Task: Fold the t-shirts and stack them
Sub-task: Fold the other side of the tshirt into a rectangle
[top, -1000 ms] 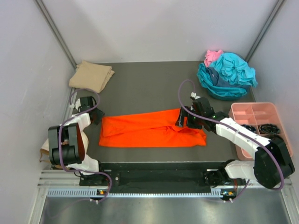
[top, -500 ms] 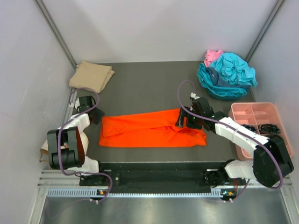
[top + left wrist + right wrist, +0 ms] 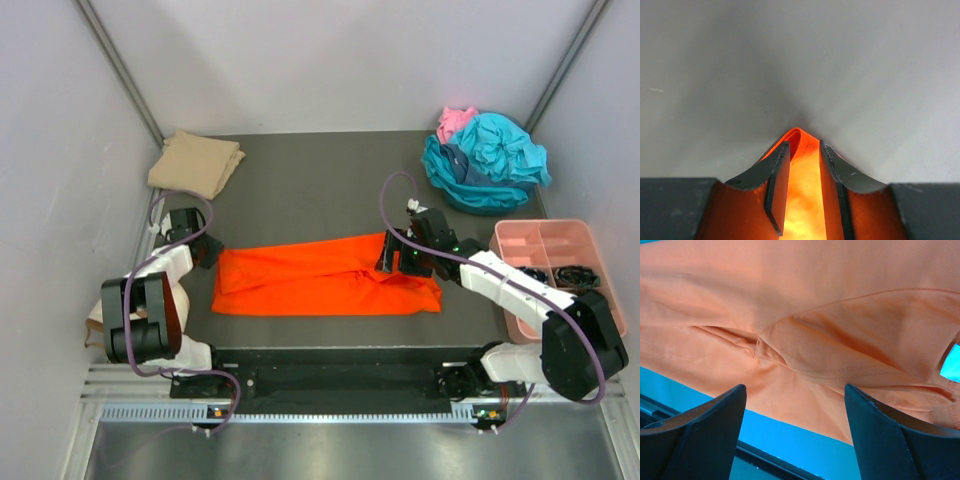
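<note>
We count two hands, the left hand (image 3: 205, 250) and the right hand (image 3: 392, 258). We count one orange t-shirt (image 3: 320, 282), one tan t-shirt (image 3: 195, 162), one pink t-shirt (image 3: 456, 120) and a heap of teal t-shirts (image 3: 490, 160). We cannot tell how many teal ones are in the heap. There is one pink tray (image 3: 540, 226) too.

The orange t-shirt lies in a long strip across the front of the table (image 3: 300, 190), between the two hands. The left hand is at its left end. Its fingers are close together and pinch a fold of the orange cloth. The right hand is over the right end. Its fingers are wide apart and hold nothing.

The tan t-shirt sits folded in the back left corner. The teal heap is in the back right corner, and the pink t-shirt pokes out at its top. The pink tray is at the right edge.

The table is dark grey and flat. Pale grey walls (image 3: 300, 60) stand on three sides of it. A metal rail (image 3: 330, 411) runs along the front.
</note>
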